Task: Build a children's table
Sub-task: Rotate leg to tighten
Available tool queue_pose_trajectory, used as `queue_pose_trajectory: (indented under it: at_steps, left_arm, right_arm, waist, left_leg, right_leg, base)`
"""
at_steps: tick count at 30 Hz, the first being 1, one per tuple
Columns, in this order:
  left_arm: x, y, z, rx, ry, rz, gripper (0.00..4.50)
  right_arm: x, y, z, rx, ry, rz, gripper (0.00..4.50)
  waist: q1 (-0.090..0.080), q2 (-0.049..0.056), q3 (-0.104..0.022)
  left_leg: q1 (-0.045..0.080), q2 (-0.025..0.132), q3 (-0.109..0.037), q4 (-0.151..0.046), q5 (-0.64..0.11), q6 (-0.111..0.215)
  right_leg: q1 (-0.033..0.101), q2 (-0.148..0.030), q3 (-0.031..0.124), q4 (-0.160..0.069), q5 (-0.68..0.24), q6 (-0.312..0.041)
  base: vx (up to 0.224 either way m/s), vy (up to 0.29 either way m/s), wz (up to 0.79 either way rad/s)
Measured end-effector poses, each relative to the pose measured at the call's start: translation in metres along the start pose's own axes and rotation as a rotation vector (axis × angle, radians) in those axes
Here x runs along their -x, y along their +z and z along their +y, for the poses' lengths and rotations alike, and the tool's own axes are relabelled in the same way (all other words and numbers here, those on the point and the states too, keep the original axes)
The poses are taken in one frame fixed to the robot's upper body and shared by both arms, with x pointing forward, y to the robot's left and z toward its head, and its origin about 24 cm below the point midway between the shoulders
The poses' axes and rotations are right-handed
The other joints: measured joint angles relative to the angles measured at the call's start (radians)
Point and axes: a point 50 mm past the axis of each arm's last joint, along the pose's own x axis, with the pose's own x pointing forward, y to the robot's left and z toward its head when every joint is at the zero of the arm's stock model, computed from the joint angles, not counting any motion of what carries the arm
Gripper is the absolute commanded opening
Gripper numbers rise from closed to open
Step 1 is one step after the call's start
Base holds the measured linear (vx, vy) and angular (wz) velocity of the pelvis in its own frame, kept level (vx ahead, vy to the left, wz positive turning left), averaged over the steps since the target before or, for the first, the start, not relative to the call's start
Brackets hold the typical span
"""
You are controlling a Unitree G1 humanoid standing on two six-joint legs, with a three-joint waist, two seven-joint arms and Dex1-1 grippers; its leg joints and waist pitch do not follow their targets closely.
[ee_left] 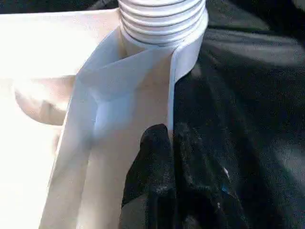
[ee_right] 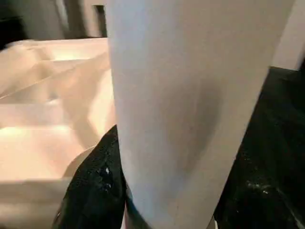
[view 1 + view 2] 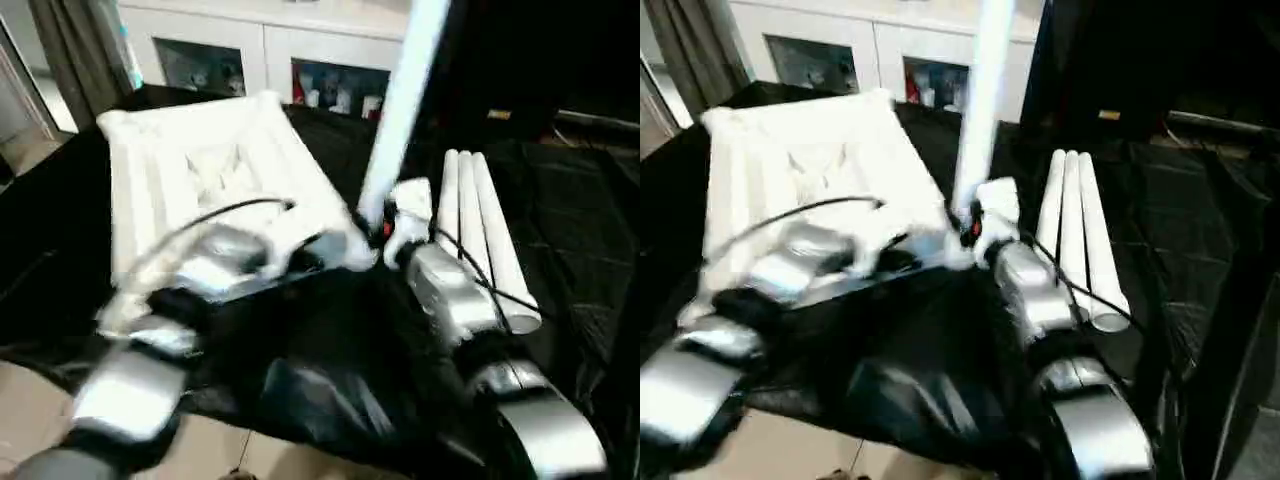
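Left wrist view: threaded white leg (image 1: 162, 19) seated in ribbed plastic tabletop (image 1: 57, 57).

Both silver forearms reach fwd over the work, converging toward the middle. L gripper (image 1: 171, 143): black fingers (image 1: 152, 157) pressed together, pinching a thin wall of the tabletop (image 3: 190, 150) by its corner. R gripper (image 3: 385, 232): jaws part-open, wrapped around an upright leg (image 3: 400, 100) near its base; a black finger (image 2: 97, 186) on each side of it.
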Motion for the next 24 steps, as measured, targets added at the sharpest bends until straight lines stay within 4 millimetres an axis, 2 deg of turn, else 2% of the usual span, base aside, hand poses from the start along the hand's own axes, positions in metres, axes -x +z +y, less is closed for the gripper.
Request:
queue_pose_trajectory:
  at_steps: [6, 20, 21, 22, 24]
  left_arm:
    - [-0.0091, 0.0083, -0.0043, 0.030, 0.034, -0.001, 0.00]
    - [-0.0090, 0.0073, -0.0030, 0.040, 0.045, 0.002, 0.00]
    - [-0.0089, 0.0073, -0.0028, 0.038, 0.045, 0.001, 0.00]
    - [-0.0087, 0.0072, -0.0026, 0.038, 0.046, 0.000, 0.00]
    - [-0.0076, 0.0066, -0.0014, 0.034, 0.051, -0.002, 0.00]
  right_arm:
    - [-0.0050, 0.0031, -0.0020, -0.021, -0.098, 0.005, 1.89]
    - [-0.0079, 0.0033, 0.0002, -0.002, -0.100, 0.017, 1.89]
    - [-0.0081, 0.0035, 0.0003, -0.003, -0.097, 0.017, 2.45]
    - [-0.0083, 0.0033, 0.0005, -0.003, -0.093, 0.020, 2.45]
    - [-0.0063, -0.0045, 0.0009, -0.022, -0.084, 0.043, 2.76]
  waist:
    - [0.003, -0.001, -0.002]
    - [0.001, 0.000, -0.004]
    - [0.001, 0.000, -0.004]
    - [0.001, 0.000, -0.004]
    - [0.000, 0.000, -0.003]
  left_leg:
    - [0.000, 0.000, 0.000, -0.001, 0.000, 0.000]
    - [0.001, 0.000, 0.000, -0.007, 0.000, 0.000]
    - [0.001, 0.000, 0.000, -0.007, 0.000, 0.000]
    - [0.001, 0.000, 0.000, -0.007, 0.000, 0.000]
    - [0.000, 0.000, 0.001, -0.007, 0.000, 0.000]
  right_leg:
    - [0.003, 0.000, 0.000, -0.003, 0.004, -0.006]
    - [0.004, 0.000, -0.001, -0.007, 0.004, -0.006]
    - [0.004, 0.000, -0.001, -0.008, 0.004, -0.006]
    - [0.004, 0.000, -0.001, -0.008, 0.004, -0.006]
    - [0.003, 0.000, -0.001, -0.008, 0.004, -0.006]
  base:
    - [0.000, 0.000, 0.00]
    - [0.000, 0.000, 0.00]
    - [0.000, 0.000, 0.00]
    - [0.000, 0.000, 0.00]
    - [0.000, 0.000, 0.00]
